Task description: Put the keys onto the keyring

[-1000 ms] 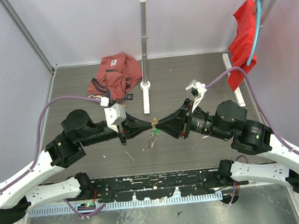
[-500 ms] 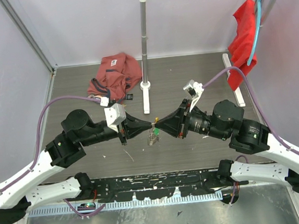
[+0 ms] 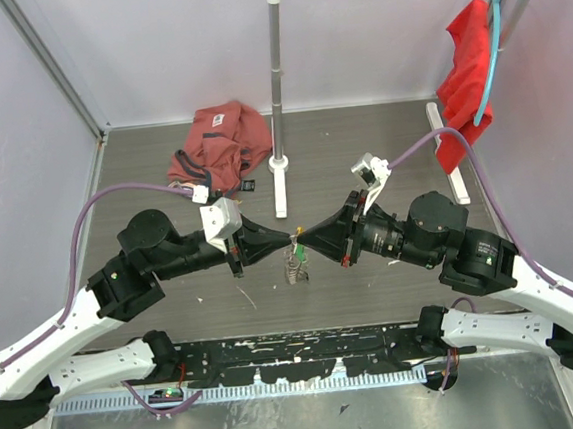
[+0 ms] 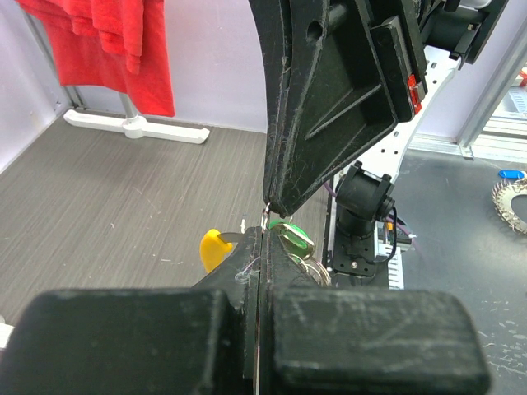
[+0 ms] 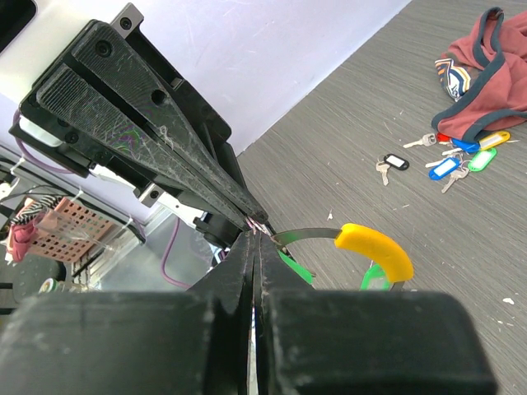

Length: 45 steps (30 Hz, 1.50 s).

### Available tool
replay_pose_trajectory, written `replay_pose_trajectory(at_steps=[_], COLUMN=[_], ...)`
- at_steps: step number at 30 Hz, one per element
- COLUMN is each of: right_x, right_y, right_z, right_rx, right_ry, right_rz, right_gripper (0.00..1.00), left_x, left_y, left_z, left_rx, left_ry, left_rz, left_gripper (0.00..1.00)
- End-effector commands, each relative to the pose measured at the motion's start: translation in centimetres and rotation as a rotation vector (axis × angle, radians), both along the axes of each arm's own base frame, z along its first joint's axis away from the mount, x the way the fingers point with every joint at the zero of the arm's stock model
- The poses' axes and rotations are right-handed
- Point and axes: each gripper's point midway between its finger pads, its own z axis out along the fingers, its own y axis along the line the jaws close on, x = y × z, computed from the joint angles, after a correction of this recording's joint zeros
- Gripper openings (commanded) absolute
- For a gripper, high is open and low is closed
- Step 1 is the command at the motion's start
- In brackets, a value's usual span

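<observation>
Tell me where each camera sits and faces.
Top external: above and behind, looking down at the table; left arm and right arm show.
Left wrist: on left arm, facing the right gripper; own shut fingers below.
Right wrist: on right arm, facing the left gripper and loose keys; own fingers below.
Both wrist views share the keyring and its yellow tag.

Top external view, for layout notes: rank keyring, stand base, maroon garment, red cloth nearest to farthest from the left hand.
1. keyring, in the left hand
2. stand base, just behind
3. maroon garment, back left
4. red cloth, back right
</observation>
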Motion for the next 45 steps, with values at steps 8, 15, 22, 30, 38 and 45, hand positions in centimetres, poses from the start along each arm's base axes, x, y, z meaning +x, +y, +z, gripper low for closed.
replay_pose_trajectory(at_steps=[8,15,22,30,38,45], right_x=[0.1,0.2,0.3,0.3,0.5,0.6], right_y=[-1.0,-1.5,-1.6,-0.9,-1.0,-0.8], right_z=[1.8,1.8,1.4,0.5,0.1,-0.5], right_rx=[0.035,0.026,0.014,-0.009,-0.015,-0.025], right_ry=[-0.034,-0.039,-0.035,-0.022,-0.016,-0.001], right_rz=[-0.027,-0.046,-0.053,-0.033,-0.046,-0.049], right_gripper=[0.01,0.01,0.01,0.01,0.01,0.04], left_x=[0.0,0.0,0.0,-0.1,0.0,0.0], left_y=[0.5,0.4,0.4,0.3,0.3,0.3], left_z=[1.6,1.5,1.5,1.8,1.8,1.9], left_rx=[-0.057,-0.054,-0.056,-0.066,-0.065,-0.07], left_ry=[-0.039,-0.039,-0.039,-0.042,-0.041,-0.045], left_rz=[0.014,0.013,0.012,0.009,0.011,0.012], left_gripper=[0.0,0.0,0.0,0.0,0.0,0.0])
